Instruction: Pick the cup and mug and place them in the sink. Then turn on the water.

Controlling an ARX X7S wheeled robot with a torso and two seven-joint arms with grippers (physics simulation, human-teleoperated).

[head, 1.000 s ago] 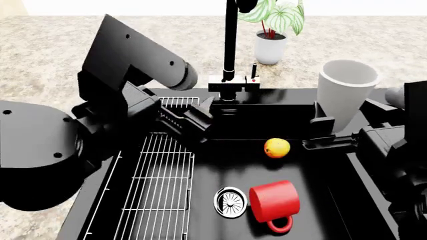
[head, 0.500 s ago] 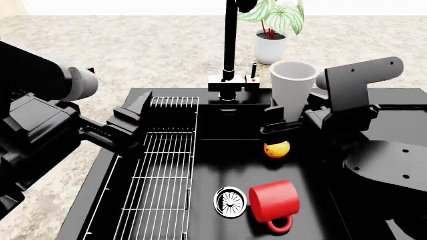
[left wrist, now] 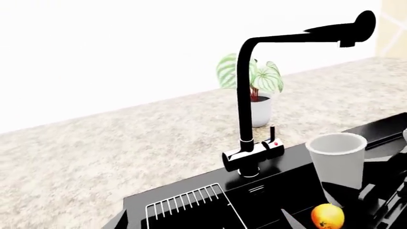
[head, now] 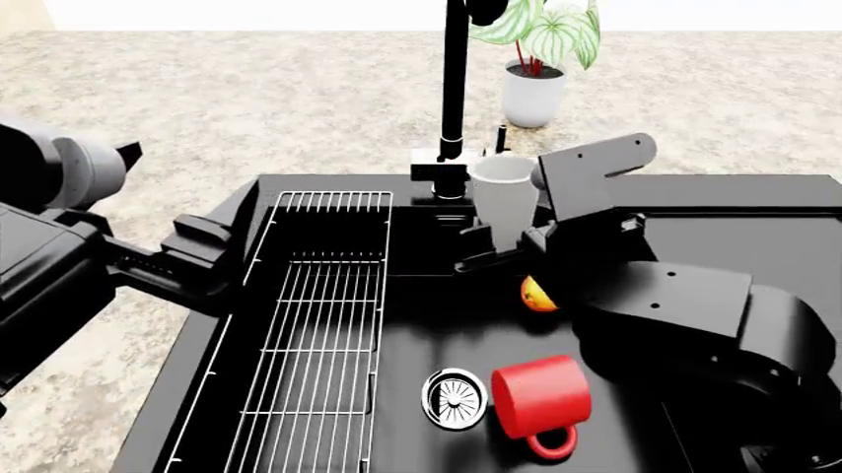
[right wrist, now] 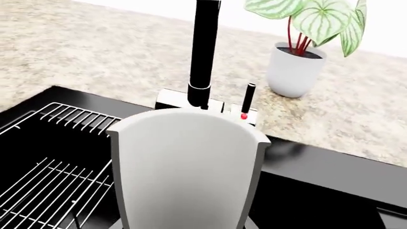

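One right gripper (head: 490, 246) clamps the upright cup (head: 506, 202) above the sink (head: 421, 325); left gripper's (head: 197, 258) state unclear.

Bright, even simulator light — sharp, shadows barely visible.

The right gripper (head: 490, 246) is extended forward from a bent arm, clamped on the cup (head: 506, 199); the left gripper (head: 197, 258) is held aside, its jaw state indiscernible.

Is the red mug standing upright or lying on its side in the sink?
On its side. The mug lies on the sink floor beside the drain, handle flat.
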